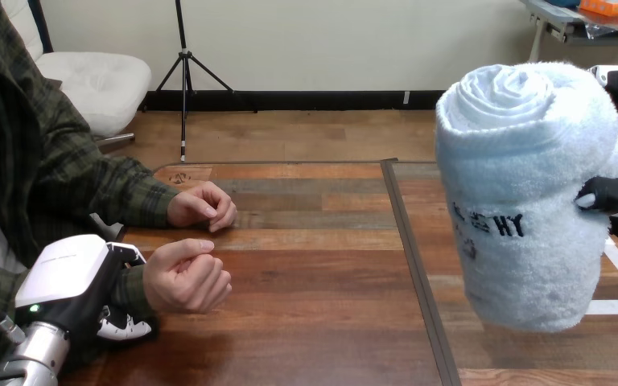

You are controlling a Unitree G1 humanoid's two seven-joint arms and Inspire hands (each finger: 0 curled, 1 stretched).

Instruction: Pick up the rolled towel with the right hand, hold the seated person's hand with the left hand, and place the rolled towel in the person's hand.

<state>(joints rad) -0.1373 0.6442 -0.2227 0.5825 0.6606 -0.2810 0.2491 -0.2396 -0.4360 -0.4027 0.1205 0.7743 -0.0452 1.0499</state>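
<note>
Item: rolled towel point(531, 193) upright, above the table point(314, 322), view's right | right hand point(615, 195): thumb and fingers clasped round it | left hand point(72, 281): fingers curled round wrist of person's nearer hand point(187, 275), which rests on table.

The wooden table point(322, 322) bears two things — the person's near hand point(187, 276) at nine o'clock, the person's far hand point(201, 207) at ten.

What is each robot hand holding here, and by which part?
The right robot hand grips the rolled towel by its right side, about mid-height. The left robot hand curls round the person's wrist.
</note>
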